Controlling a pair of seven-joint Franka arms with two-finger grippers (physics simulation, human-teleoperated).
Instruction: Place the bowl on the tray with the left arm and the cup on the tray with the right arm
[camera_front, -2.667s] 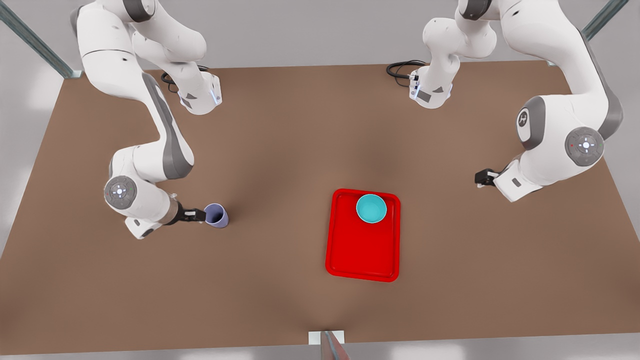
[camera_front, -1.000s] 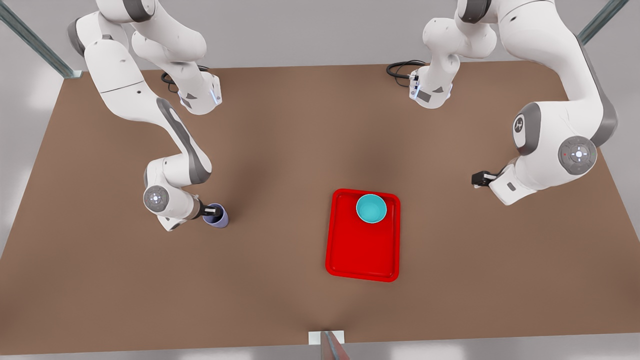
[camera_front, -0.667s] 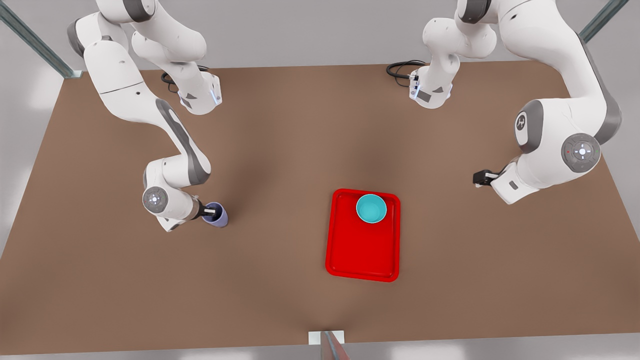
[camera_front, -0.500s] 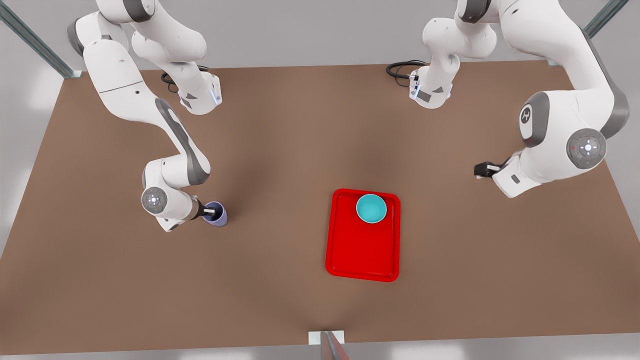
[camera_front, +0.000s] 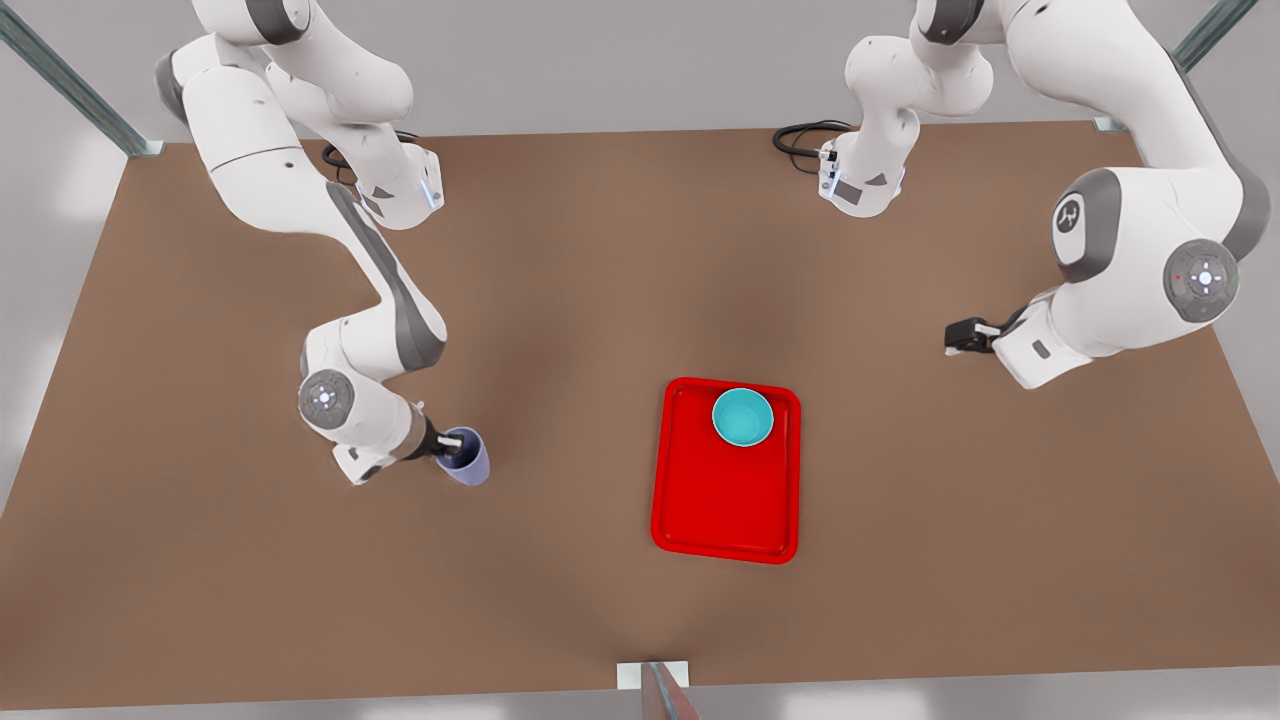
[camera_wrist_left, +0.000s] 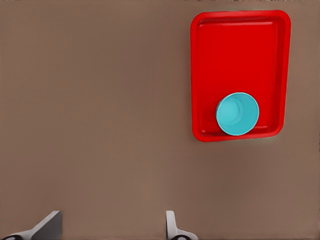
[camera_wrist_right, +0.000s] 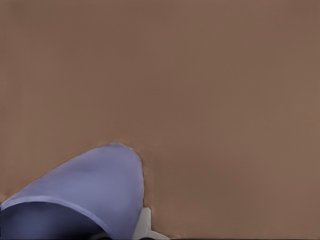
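Since half a second earlier, the cup (camera_front: 466, 456) had shifted with my right gripper (camera_front: 447, 451) toward the lower right, off its old spot at the front view's left. My right fingers were clamped on its rim, one inside and one outside, the cup (camera_wrist_right: 85, 200) tilted over the table (camera_front: 560, 300). My left gripper (camera_front: 962, 337) hung at the right of the frame, well apart from the tray (camera_front: 725, 500), its fingers (camera_wrist_left: 47, 225) spread wide and empty. The bowl (camera_front: 743, 417) sat at the tray's upper end.
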